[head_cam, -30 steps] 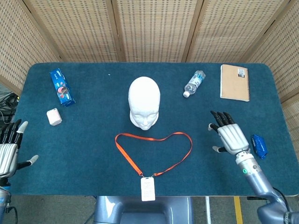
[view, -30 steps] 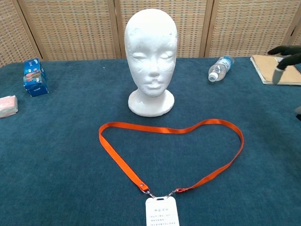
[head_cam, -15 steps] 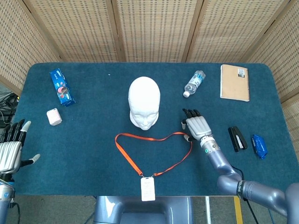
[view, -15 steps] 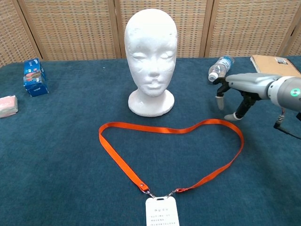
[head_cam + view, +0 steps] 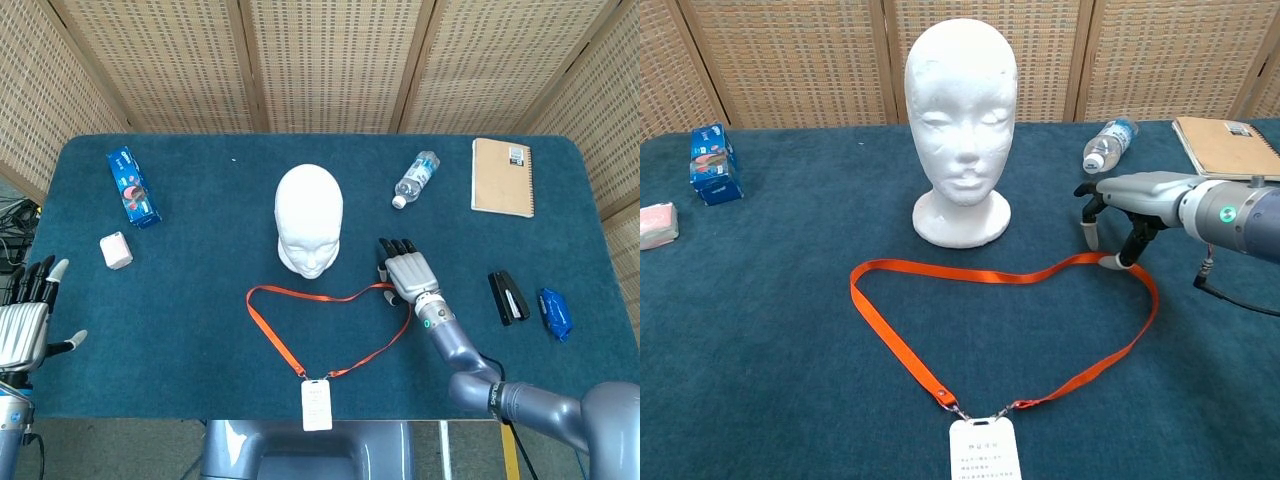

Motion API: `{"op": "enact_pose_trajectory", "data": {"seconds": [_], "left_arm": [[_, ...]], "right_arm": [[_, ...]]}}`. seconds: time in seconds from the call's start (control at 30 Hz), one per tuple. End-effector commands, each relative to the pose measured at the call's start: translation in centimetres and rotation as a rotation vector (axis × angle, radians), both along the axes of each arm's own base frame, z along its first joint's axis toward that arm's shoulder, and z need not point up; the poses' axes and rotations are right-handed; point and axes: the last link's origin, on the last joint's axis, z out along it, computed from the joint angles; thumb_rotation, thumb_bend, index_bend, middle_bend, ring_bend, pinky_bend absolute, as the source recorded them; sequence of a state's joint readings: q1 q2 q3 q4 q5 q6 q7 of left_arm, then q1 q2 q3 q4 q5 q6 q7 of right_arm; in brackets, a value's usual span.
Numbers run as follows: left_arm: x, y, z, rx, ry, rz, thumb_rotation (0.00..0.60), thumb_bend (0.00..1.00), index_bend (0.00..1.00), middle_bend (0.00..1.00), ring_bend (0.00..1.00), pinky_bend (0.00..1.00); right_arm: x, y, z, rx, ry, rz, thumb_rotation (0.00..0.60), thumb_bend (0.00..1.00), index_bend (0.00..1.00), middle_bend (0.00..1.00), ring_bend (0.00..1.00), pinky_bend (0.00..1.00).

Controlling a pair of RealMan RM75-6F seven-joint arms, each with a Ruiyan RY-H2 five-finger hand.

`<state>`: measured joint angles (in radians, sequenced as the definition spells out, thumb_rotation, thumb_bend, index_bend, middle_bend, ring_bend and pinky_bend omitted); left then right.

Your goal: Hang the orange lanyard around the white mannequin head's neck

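The white mannequin head (image 5: 309,219) (image 5: 962,125) stands upright at the table's middle. In front of it the orange lanyard (image 5: 330,296) (image 5: 990,273) lies flat in a heart-shaped loop, its white badge (image 5: 316,405) (image 5: 984,450) at the near table edge. My right hand (image 5: 406,270) (image 5: 1130,205) hovers palm down over the loop's upper right bend, fingers apart, a fingertip (image 5: 1122,260) touching the strap. It holds nothing. My left hand (image 5: 22,322) stays open at the far left edge, away from everything.
A water bottle (image 5: 415,179) and a brown notebook (image 5: 502,176) lie at the back right. A black stapler (image 5: 508,296) and blue packet (image 5: 555,312) sit right of my right hand. A blue box (image 5: 132,186) and pink item (image 5: 116,250) are on the left.
My right hand has swept leftward from the table's right side to the lanyard's right bend, uncovering the black stapler. The left hand has barely moved.
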<state>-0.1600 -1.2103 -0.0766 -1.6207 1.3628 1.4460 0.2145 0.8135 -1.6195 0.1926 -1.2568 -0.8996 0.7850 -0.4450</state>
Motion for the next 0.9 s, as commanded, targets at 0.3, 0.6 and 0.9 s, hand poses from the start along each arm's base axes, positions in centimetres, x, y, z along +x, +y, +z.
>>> {"op": "enact_pose_trajectory", "data": {"seconds": [0.3, 0.6, 0.9], "left_arm": [[0.0, 0.0, 0.1, 0.001, -0.007, -0.004, 0.6, 0.0, 0.0, 0.0, 0.0, 0.0], [0.0, 0.1, -0.1, -0.008, -0.002, -0.005, 0.6, 0.0, 0.0, 0.0, 0.0, 0.0], [2.0, 3.1, -2.8, -0.117, -0.034, -0.101, 0.6, 0.0, 0.0, 0.0, 0.0, 0.0]], "right_arm": [[-0.3, 0.2, -0.8, 0.006, 0.026, 0.001, 0.6, 0.58, 0.56, 0.0, 0.0, 0.0], [-0.3, 0.3, -1.2, 0.011, 0.024, 0.0, 0.6, 0.69, 0.67, 0.0, 0.0, 0.0], [-0.1, 1.0, -0.2, 0.012, -0.038, 0.009, 0.6, 0.7, 0.72, 0.0, 0.0, 0.0]]}}
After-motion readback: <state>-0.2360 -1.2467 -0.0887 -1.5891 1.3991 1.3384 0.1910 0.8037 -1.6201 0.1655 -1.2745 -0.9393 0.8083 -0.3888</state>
